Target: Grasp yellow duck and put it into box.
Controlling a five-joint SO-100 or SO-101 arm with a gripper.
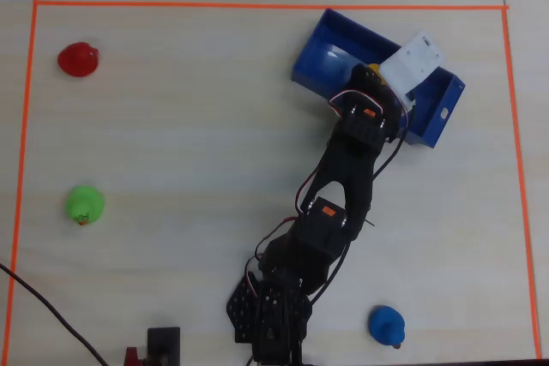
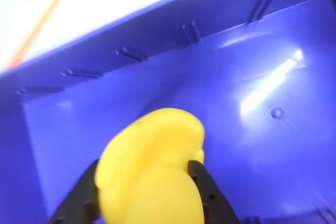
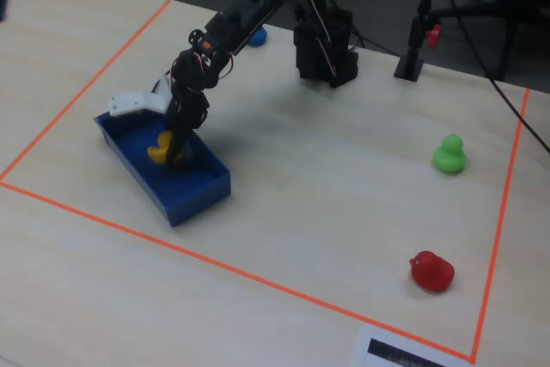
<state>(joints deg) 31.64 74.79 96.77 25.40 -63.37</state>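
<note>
— How many ducks do we count?

— Four in all. In the overhead view we see one red duck (image 1: 78, 59) at the upper left of the frame, one green duck (image 1: 84, 204) at the middle left, one blue duck (image 1: 387, 325) at the lower right, and a sliver of the yellow duck (image 1: 374, 68) at the upper middle, mostly hidden under the arm (image 1: 343, 177). There is one box (image 1: 330, 57) and one arm, all within an orange tape border (image 1: 257, 6) on the table (image 1: 189, 126).

— And how does the yellow one look to us?

— In the wrist view the yellow duck (image 2: 157, 171) fills the lower middle of the frame: smooth, rounded, bright yellow, out of focus. We cannot make out its face. In the fixed view it (image 3: 160, 149) reads as a small yellow-orange lump at the left of the frame.

— Where does it sit against the gripper?

— Between the black fingers (image 2: 202, 182); one presses each side of it in the wrist view, so the gripper (image 2: 144, 182) is pinching the duck.

— And where is it overall?

— Inside the box (image 2: 273, 77), with the glossy blue floor and far wall behind it. The fixed view shows the gripper (image 3: 176, 154) reaching down within the box (image 3: 193, 197) walls. Whether the duck touches the floor we cannot tell.
</note>
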